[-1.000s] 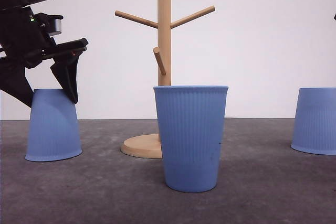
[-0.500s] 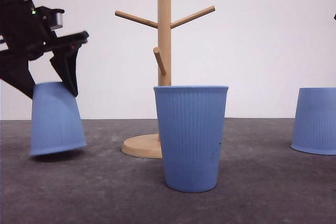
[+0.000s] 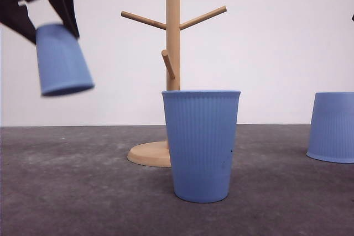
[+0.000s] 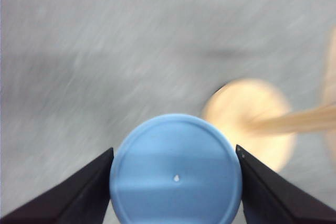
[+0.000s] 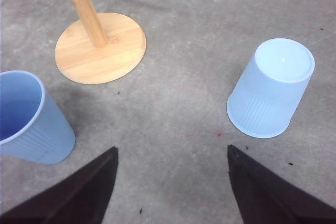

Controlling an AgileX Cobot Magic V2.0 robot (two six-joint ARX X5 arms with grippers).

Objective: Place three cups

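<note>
**Left arm lifts the first cup clear of the table**

The left gripper [image 3: 51, 12], at the upper left of the front view, has its jaws closed on an inverted cup [image 3: 62, 59], pinching it near the flat base; the wrist view shows the round base [image 4: 176, 178] wedged between the two dark fingers [image 4: 84, 187]. The cup hangs tilted in the air, well above the grey table [image 3: 83, 192]. The right gripper [image 5: 170, 182] stands with jaws wide, holding nothing, low in its own wrist view.

The step in hand looks like carrying the first cup towards the wooden peg stand [image 3: 173, 37] at the centre of the frame. The next move likely calls for lining the open mouth up with a peg [image 3: 142, 20] and lowering it on.

An upright cup [image 3: 202, 145] stands in the centre foreground, just before the stand's round base [image 3: 148, 154]; it may get in the way of a low approach. A third cup [image 3: 333, 127], inverted, sits at the right edge, well apart.
</note>
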